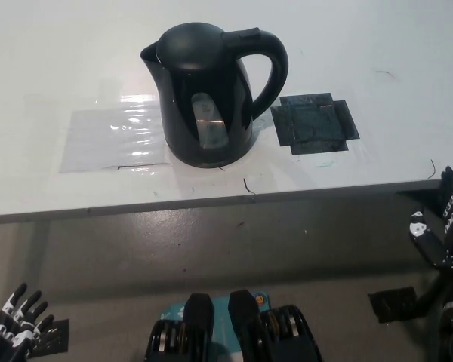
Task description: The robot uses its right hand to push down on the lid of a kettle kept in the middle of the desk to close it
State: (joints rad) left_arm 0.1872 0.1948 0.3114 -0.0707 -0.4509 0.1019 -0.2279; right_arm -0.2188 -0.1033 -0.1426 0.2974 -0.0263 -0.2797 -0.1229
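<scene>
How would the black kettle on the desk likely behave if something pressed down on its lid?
The kettle looks like rigid plastic, so it should not flex much. Its base sits flat on the white desk, so a straight downward press probably will not tip it. A push off to the handle side might rock or slide it on the smooth surface.

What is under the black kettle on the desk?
The kettle stands on the white desk, overlapping the right edge of a clear shiny tape patch. The surface directly beneath its base is covered and cannot be seen.
</scene>
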